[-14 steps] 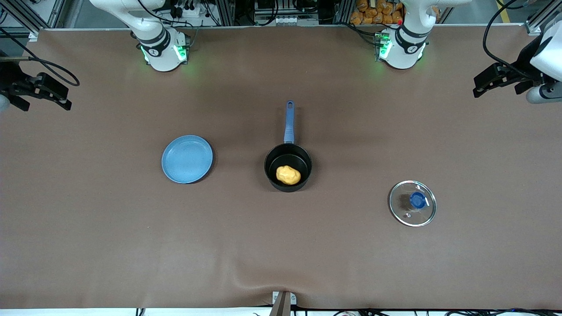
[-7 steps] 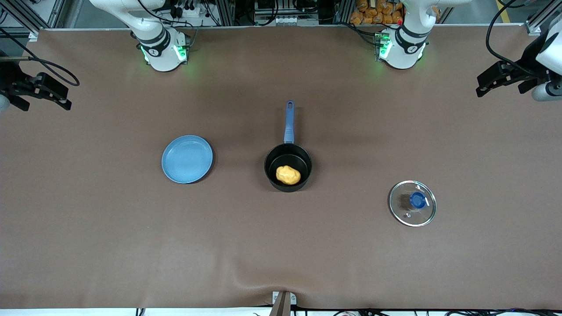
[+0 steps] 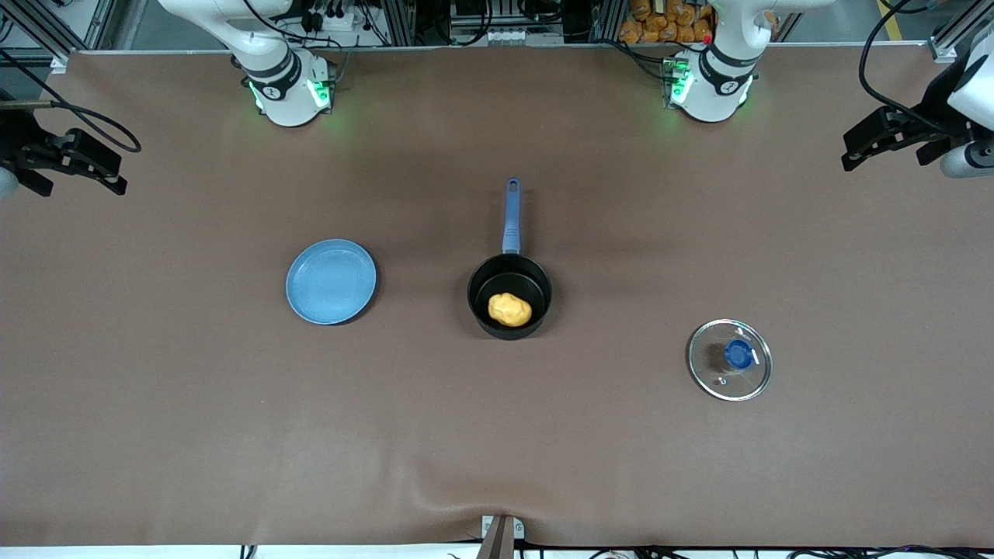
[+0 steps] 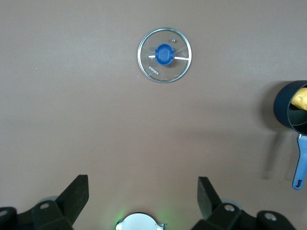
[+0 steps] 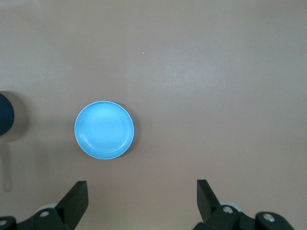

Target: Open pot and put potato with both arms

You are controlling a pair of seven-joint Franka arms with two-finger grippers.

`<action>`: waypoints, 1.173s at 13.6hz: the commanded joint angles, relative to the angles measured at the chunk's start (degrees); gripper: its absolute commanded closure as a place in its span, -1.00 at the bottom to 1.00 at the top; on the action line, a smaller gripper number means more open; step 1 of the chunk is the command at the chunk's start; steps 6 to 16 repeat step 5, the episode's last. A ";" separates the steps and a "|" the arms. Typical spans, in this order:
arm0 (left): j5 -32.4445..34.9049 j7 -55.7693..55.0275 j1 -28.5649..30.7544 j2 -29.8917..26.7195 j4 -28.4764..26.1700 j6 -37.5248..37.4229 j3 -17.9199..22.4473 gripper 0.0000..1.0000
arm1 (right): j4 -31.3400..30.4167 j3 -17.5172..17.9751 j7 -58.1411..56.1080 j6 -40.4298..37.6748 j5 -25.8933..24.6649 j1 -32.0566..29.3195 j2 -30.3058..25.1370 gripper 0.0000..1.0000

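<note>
The black pot (image 3: pixel 509 281) stands open at the table's middle, its blue handle (image 3: pixel 511 213) pointing toward the robots' bases. The yellow-orange potato (image 3: pixel 509 309) lies inside it. The glass lid with a blue knob (image 3: pixel 730 359) lies flat on the table toward the left arm's end, nearer the front camera than the pot. My left gripper (image 3: pixel 849 154) is open and empty, high over the table's left-arm end. In the left wrist view (image 4: pixel 143 190) the lid (image 4: pixel 164 55) and pot (image 4: pixel 286 106) show. My right gripper (image 3: pixel 119 177) is open and empty over the right-arm end (image 5: pixel 142 194).
A flat blue plate (image 3: pixel 331 281) lies empty beside the pot toward the right arm's end; it also shows in the right wrist view (image 5: pixel 104 129). A metal bracket (image 3: pixel 501 532) sits at the table's front edge.
My left gripper has barely moved. The right arm, pot, potato, lid and plate have not moved.
</note>
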 commanded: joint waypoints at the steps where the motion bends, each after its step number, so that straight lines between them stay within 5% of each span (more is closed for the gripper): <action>1: 0.64 0.63 0.40 -0.15 0.88 -0.22 -0.15 -1.00 | 1.63 0.24 -0.49 -1.22 -0.50 -0.32 0.89 -1.00; 16: 0.37 0.54 0.40 -0.15 0.80 -0.57 -0.24 -1.00 | 1.63 0.33 -0.76 -1.31 -0.42 -0.41 0.89 -1.00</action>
